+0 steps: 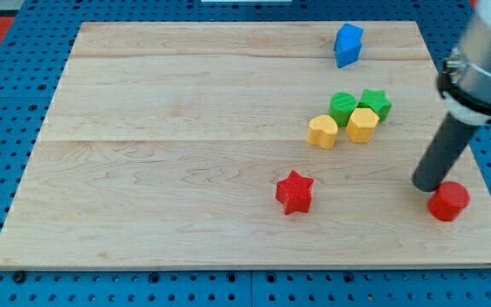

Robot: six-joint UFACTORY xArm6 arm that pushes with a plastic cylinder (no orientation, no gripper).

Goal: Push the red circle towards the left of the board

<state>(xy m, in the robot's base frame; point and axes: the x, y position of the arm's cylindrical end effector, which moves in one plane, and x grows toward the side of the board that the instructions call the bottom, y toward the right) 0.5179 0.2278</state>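
Glossy red circle [448, 202], short round block near board [186, 145] right edge; my tip [427, 186] touching its upper-left

My tip [428, 185] seems to touch the red circle [448, 202], contact unclear; the arm [488, 60] is cropped at the view's right.

And there's the small red plastic circle block [448, 201], a stubby round piece with slightly faceted sides, lying flat on the pale wooden desk [186, 170]. It's parked deep in the view's bottom-right corner, close to the desk's right edge and near the bottom edge too. My tip [426, 184] sits right against its upper-left side, touching or as good as touching. The circle lies well out to the right, level and steady.
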